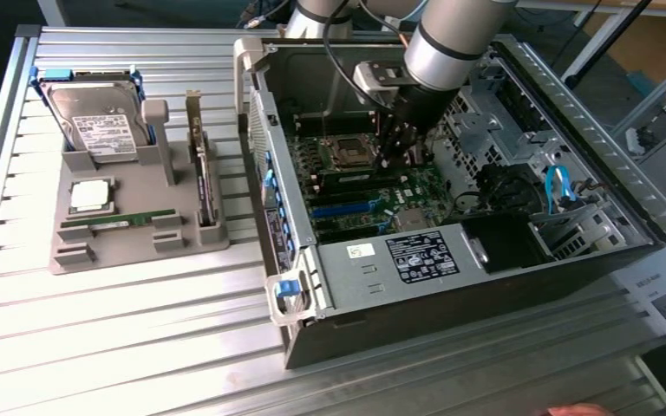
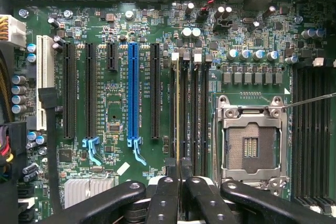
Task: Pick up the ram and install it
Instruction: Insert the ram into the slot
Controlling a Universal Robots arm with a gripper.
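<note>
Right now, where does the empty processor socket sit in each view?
Exterior view: the processor socket lies on the board inside the open case, towards its far end.
Wrist view: the processor socket sits between two banks of memory slots.
Shared landmark: the blue expansion slot.

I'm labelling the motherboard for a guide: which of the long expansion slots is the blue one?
The blue slot, standing between two black slots. Every other long slot is black, apart from one white slot.
</note>
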